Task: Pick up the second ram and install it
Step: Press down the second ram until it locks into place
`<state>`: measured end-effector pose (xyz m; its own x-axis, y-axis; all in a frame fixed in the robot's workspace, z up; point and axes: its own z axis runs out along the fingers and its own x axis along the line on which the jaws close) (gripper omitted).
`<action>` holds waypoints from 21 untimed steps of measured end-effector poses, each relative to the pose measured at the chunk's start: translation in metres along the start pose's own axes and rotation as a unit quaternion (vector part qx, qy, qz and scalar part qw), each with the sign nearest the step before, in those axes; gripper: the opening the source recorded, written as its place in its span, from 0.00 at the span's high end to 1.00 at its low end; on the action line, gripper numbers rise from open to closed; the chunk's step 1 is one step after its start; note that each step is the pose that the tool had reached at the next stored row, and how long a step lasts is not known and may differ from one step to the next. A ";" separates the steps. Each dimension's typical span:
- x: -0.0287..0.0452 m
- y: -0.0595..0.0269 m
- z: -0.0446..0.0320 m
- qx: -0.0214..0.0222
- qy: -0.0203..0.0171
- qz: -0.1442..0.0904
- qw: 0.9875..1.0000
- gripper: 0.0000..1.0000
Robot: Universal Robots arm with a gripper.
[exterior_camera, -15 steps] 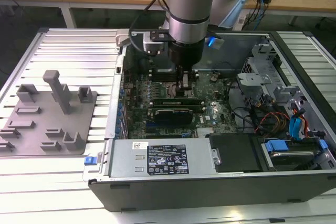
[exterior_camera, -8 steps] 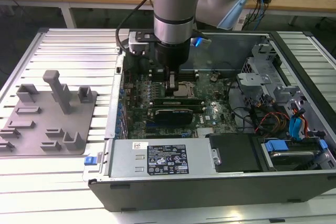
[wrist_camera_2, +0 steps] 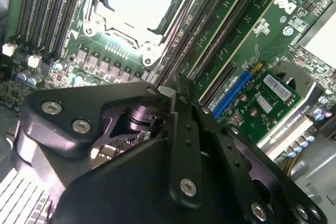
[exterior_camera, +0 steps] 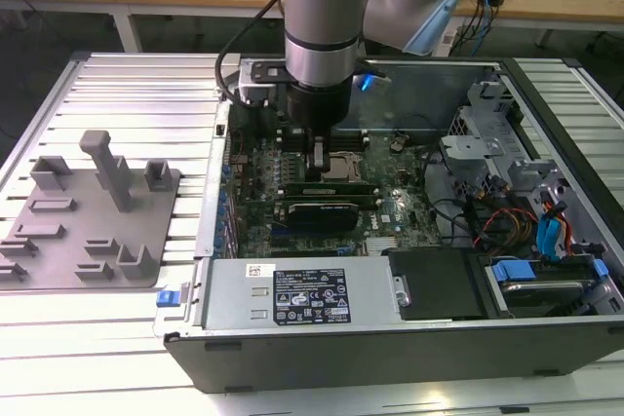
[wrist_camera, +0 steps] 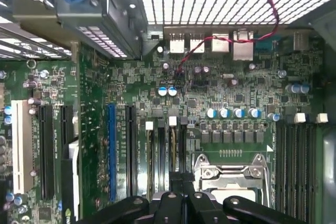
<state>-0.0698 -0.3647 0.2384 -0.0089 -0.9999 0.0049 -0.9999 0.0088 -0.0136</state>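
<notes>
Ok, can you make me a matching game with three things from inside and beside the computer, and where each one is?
Things:
1. grey plastic fixture plate
2. square silver processor socket
3. long blue motherboard slot

Places:
A. on the slatted table, at the exterior view's left
B. between black slots on the green board
C. beside the gripper, inside the case

Pairs: 1-A, 2-C, 3-B

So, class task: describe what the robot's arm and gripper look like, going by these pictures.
The arm is built of smooth silver-grey cylindrical tubes with a pale blue cap at one joint and a black band near the wrist. A black cable loops down its side, and a small blue light glows at the wrist. The gripper is matt black, made of angular linkage plates fastened with silver screws.
</notes>
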 end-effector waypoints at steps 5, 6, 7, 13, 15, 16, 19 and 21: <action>0.0000 0.0000 0.0044 0.000 0.000 0.000 1.000 0.92; 0.0001 0.0001 0.0072 0.000 0.000 0.000 1.000 0.92; 0.0000 0.0001 0.0073 0.000 0.000 0.000 1.000 0.92; 0.0000 0.0001 0.0100 0.000 0.000 0.000 1.000 0.92; -0.0001 0.0001 0.0103 0.000 0.000 0.000 1.000 0.92; 0.0000 -0.0001 -0.0006 0.000 0.000 0.000 1.000 0.92; 0.0001 -0.0004 -0.0253 0.000 0.000 0.000 1.000 0.92; 0.0001 -0.0021 -0.0257 0.000 0.000 0.000 1.000 0.92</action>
<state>-0.0680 -0.3647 0.2641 -0.0086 -1.0000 0.0051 -0.9999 0.0085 -0.0135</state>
